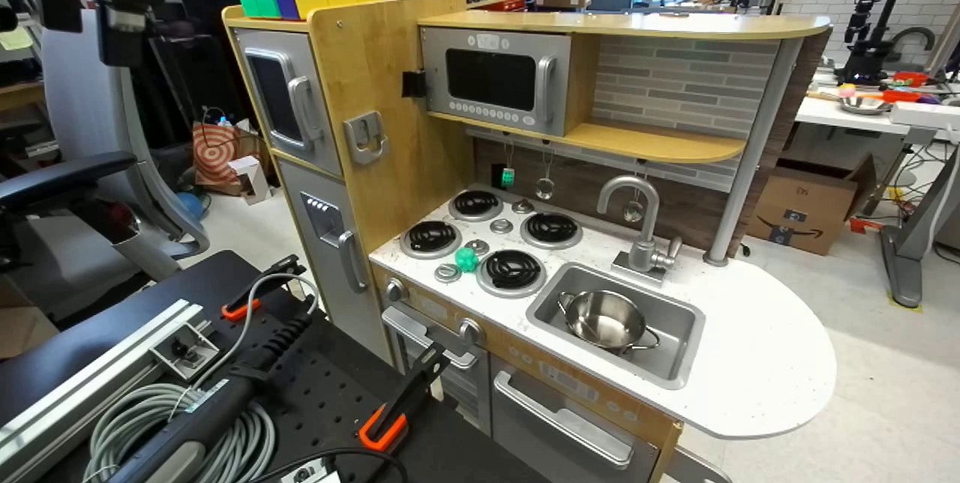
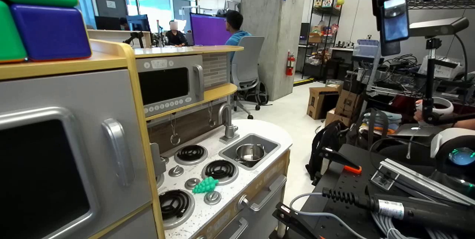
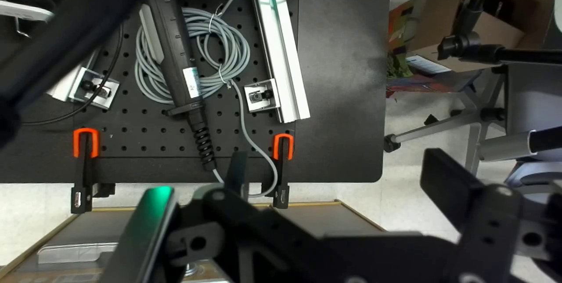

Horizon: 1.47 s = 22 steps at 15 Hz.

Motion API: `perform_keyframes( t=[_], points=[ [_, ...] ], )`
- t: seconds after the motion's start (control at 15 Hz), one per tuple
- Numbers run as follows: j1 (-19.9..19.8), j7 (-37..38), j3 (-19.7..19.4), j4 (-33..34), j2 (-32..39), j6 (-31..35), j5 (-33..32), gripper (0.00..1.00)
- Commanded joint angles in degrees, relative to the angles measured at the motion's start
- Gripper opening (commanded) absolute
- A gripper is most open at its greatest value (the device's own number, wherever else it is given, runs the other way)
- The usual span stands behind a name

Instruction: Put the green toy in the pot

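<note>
The green toy (image 1: pixel 466 259) is a small bumpy green piece, like a bunch of grapes. It lies on the white stove top among the burners and silver knobs; it also shows in an exterior view (image 2: pixel 206 185). The shiny silver pot (image 1: pixel 604 320) with two handles stands in the sink basin, and it also shows in an exterior view (image 2: pixel 250 152). My gripper (image 3: pixel 340 173) is open with nothing between its fingers. It is high over the black table, away from toy and pot. Part of it shows at the top left of an exterior view (image 1: pixel 94 33). The wrist view shows neither toy nor pot.
The toy kitchen has a tall cabinet (image 1: pixel 390 93), microwave (image 1: pixel 495 82), shelf (image 1: pixel 652 142) and faucet (image 1: pixel 645 220) beside the sink (image 1: pixel 694 348). The black table (image 3: pixel 342 76) holds coiled cable (image 3: pixel 237 50), an aluminium bar (image 3: pixel 281 54) and orange-tipped clamps (image 3: pixel 283 146).
</note>
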Motion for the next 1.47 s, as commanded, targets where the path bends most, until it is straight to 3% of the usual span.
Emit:
perform_keyframes(
  t=[0.0,0.53,0.67,0.87,1.0,1.4],
  points=[
    [-1.4,-1.8,2.1,-1.4,-0.7,9.3,-2.2,1.00],
    [-2.2,-0.4,4.4,-5.8,4.3,42.6,-13.9,1.00],
    [-0.9,-0.4,3.4,-5.1,3.8,38.5,-12.1,1.00],
    [-1.3,0.1,3.5,-5.2,5.3,39.8,-12.2,1.00],
    [2.2,-10.9,-0.5,-5.2,5.6,40.6,-10.5,1.00],
    [4.6,-35.4,-11.0,-1.8,7.5,40.2,-10.4,1.00]
  ],
)
